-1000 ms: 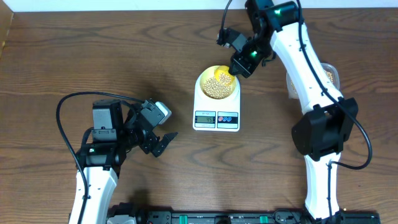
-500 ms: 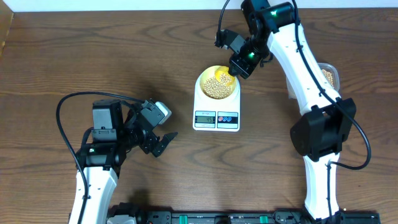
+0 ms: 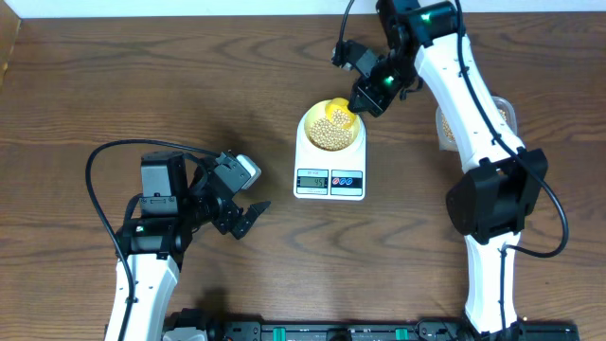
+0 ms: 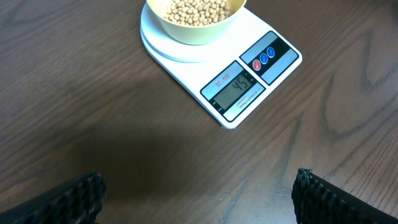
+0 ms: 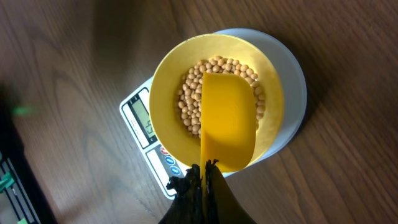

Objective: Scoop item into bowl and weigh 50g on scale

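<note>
The bench (image 3: pixel 142 85) is dark brown wood-grain laminate with broad wavy figure. A strip of white wall (image 3: pixel 189 6) runs along its 12 o'clock edge in the overhead view. A black equipment rail (image 3: pixel 303 332) lies along the 6 o'clock edge.

Near the middle of the bench stands the white scale (image 3: pixel 329 163), with its display at its 6 o'clock end. In the left wrist view the grey display (image 4: pixel 235 89) reads 45. A line of small lettering above it is too fine to read with certainty, and red and blue round buttons (image 4: pixel 264 57) sit beside it.

The bowl (image 5: pixel 163 93) rests on the scale's round platform at the 12 o'clock end. It holds a heap of tan beans (image 5: pixel 189 106).

The right end effector (image 3: pixel 365 96) hangs at about 1 o'clock from the bowl. Its dark fingers (image 5: pixel 186 185) are pinched together on the handle of a yellow scoop (image 5: pixel 227 118). The scoop's blade reaches over the beans inside the bowl's rim.

At 2 o'clock from the scale, partly hidden behind the right arm, a clear tub (image 3: pixel 505 113) holds more beans.

The left end effector (image 3: pixel 248 216) is at 8 o'clock from the scale, well apart from it. Its fingertips (image 4: pixel 81 194) are spread wide with nothing between them.
</note>
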Robot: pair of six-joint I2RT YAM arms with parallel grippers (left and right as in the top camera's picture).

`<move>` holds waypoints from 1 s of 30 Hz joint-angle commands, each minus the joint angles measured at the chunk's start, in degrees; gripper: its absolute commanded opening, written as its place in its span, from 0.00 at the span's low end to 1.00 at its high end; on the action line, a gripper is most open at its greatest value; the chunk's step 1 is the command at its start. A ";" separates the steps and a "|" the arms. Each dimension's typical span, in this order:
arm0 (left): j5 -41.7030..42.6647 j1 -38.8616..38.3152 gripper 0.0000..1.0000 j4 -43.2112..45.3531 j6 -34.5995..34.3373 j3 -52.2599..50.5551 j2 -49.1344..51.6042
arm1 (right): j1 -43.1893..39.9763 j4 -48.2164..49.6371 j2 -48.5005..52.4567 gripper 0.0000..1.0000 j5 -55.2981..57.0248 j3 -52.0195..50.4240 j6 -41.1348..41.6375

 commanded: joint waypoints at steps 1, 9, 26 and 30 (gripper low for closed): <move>-0.31 -0.13 0.98 0.04 0.57 0.24 0.00 | -0.33 -0.04 0.22 0.01 -2.27 1.60 -1.05; -0.31 -0.13 0.98 0.04 0.57 0.22 0.00 | 1.33 -0.09 0.22 0.01 0.46 1.60 -1.05; -0.31 -0.13 0.98 0.04 0.57 0.24 0.00 | 4.22 0.68 0.20 0.01 9.35 1.60 -0.94; -0.31 -0.13 0.98 0.04 0.57 0.22 0.00 | 4.68 0.68 0.22 0.01 9.57 1.60 -0.63</move>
